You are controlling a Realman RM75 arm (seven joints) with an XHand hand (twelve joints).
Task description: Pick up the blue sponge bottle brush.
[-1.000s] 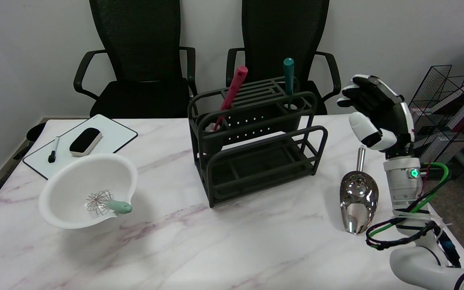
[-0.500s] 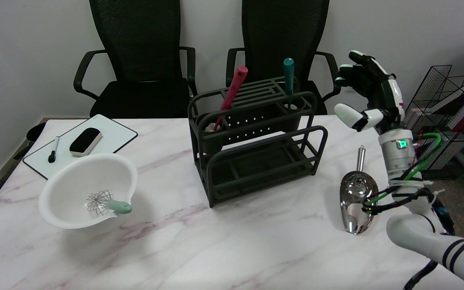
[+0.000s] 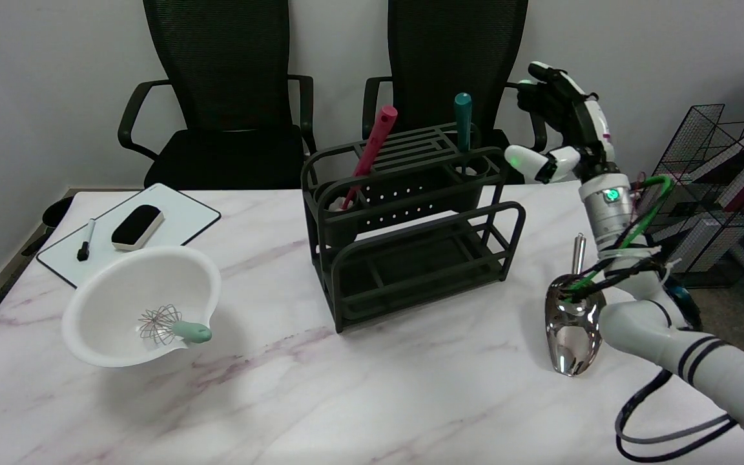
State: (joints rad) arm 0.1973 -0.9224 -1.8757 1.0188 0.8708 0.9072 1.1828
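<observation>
Marble-topped and backed by two black office chairs (image 3: 449,58), the table (image 3: 372,400) sets the scene as the robot's right hand (image 3: 562,123) hangs in the air to the right of the dark rack (image 3: 411,226), fingers (image 3: 543,90) spread wide and holding nothing. Its target, the brush (image 3: 462,119), stands upright in the rack's right-hand cup, only its teal handle showing above the rim; the sponge end is hidden inside. Hand and handle are near each other but clearly apart, which suggests the reach is under way and the grasp not yet begun. The next move would seem to call for bringing the hand leftward until thumb and fingers flank the handle's top, closing on it, then lifting straight up so the hidden head clears the cup. A red handle (image 3: 372,148) leans in the left-hand cup. Nearer the camera, a steel scoop (image 3: 572,316) lies beside the arm, and a white bowl (image 3: 120,290) with a whisk (image 3: 168,326) sits well to the left.
</observation>
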